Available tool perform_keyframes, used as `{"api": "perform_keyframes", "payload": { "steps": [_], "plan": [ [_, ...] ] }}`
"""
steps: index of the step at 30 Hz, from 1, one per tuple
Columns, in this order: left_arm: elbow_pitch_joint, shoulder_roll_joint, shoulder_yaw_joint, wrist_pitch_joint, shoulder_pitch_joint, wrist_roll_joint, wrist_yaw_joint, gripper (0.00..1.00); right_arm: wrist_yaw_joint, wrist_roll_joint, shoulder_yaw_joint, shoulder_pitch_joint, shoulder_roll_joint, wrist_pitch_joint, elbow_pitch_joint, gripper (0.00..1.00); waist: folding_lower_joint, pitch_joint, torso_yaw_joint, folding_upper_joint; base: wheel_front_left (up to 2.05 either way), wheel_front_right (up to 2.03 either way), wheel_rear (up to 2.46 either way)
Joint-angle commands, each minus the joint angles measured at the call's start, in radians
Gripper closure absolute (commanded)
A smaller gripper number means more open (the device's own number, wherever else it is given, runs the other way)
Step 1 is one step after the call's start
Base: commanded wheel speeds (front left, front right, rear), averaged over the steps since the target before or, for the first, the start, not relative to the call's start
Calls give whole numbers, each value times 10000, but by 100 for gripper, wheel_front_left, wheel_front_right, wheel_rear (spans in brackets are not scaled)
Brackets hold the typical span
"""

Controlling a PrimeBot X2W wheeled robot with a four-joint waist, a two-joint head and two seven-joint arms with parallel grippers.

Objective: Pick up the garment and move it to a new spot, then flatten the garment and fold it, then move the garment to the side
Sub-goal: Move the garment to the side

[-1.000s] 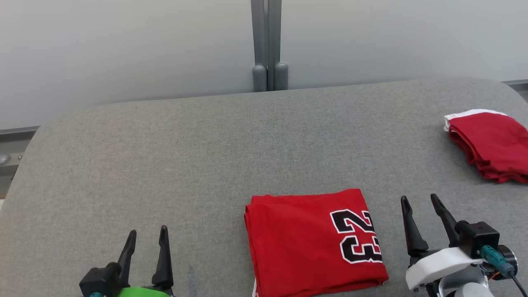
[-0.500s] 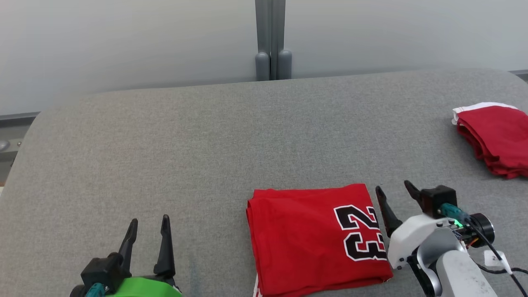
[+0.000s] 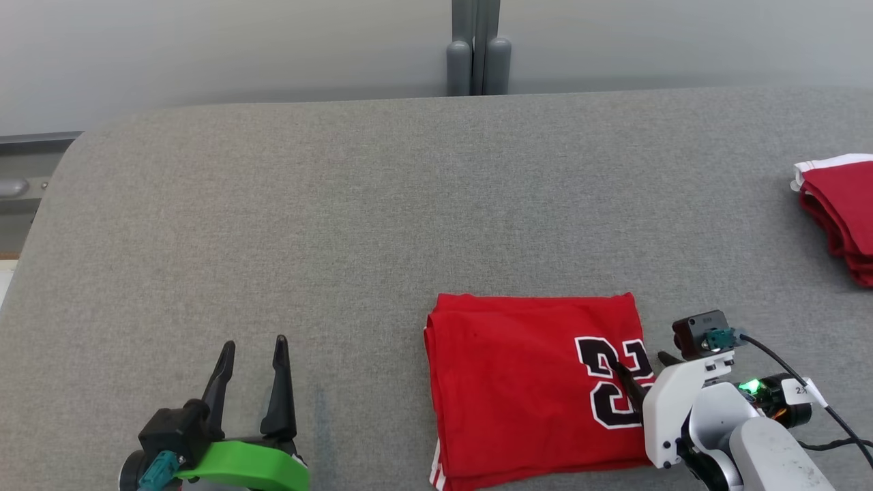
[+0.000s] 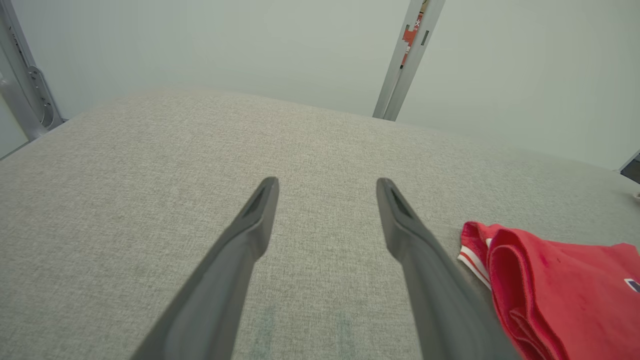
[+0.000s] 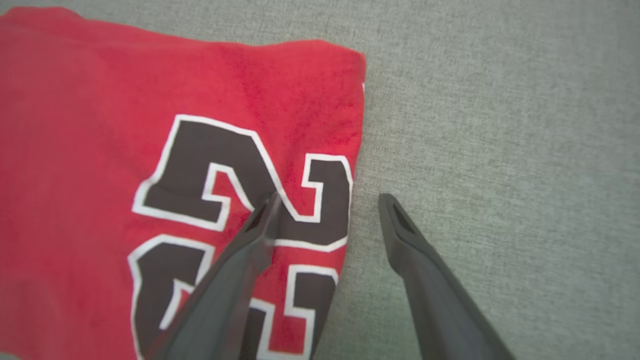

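Note:
The garment [image 3: 525,382], a red jersey folded into a rectangle with a black-and-white "23", lies flat near the front of the grey table [image 3: 341,204]. My right gripper [image 3: 638,365] hangs open over the garment's right edge, tilted down. In the right wrist view the right gripper [image 5: 330,200] straddles that edge: one finger over the number on the garment [image 5: 100,100], the other over bare table. My left gripper [image 3: 254,342] stands open at the lower left, well clear of the cloth. In the left wrist view the left gripper [image 4: 327,182] holds nothing, with the garment [image 4: 560,285] to its right.
A second folded red cloth with white trim [image 3: 842,211] lies at the table's right edge. A grey post [image 3: 477,48] stands behind the table's far edge against a pale wall. The table's rounded left corner meets a metal rail [image 3: 27,184].
The camera has tilted down and shifted. My right gripper has swung left and pitched down, from beside the garment to over its right edge. The left gripper has hardly moved.

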Motion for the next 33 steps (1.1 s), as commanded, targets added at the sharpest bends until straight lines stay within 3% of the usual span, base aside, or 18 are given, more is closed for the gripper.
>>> {"api": "perform_keyframes", "payload": {
  "steps": [1, 7, 8, 9, 10, 11, 21, 33],
  "plan": [
    [10, -20, 75, -28, -137, 94, -50, 0, -10, 156, 69, 126, -5, 199, -20, 0, 0, 78, 59, 0, 0, 0, 0],
    [78, -83, 173, -28, -219, 214, -139, 0, -6, 649, 348, 116, 33, 819, 39, 0, 0, 127, 47, 0, 0, 0, 0],
    [85, -89, 181, -28, -231, 239, -154, 0, -6, 706, 369, 89, 41, 840, 52, 25, 0, 131, 39, 0, 0, 0, 0],
    [94, -100, 194, -28, -238, 255, -167, 0, -6, 750, 394, 50, 50, 838, 80, 65, 0, 134, 28, 0, 0, 0, 0],
    [103, -106, 202, -28, -233, 266, -172, 0, -6, 792, 428, 22, 55, 842, 117, 76, 0, 135, 16, 0, 0, 0, 0],
    [122, -110, 204, -28, -221, 282, -175, 0, -6, 797, 470, -11, 50, 829, 173, 100, 0, 138, 0, 0, 0, 0, 0],
    [-6, -173, 184, -26, -204, 243, -274, 0, -13, 700, -72, -869, -112, -344, 429, 100, 0, 271, -610, 0, 0, 0, 0],
    [-105, -208, -288, -26, -660, 445, -403, 0, -13, 304, -1500, -1826, -565, -943, 433, 100, 0, 1057, -2891, 0, 0, 0, 0]
  ]
}}
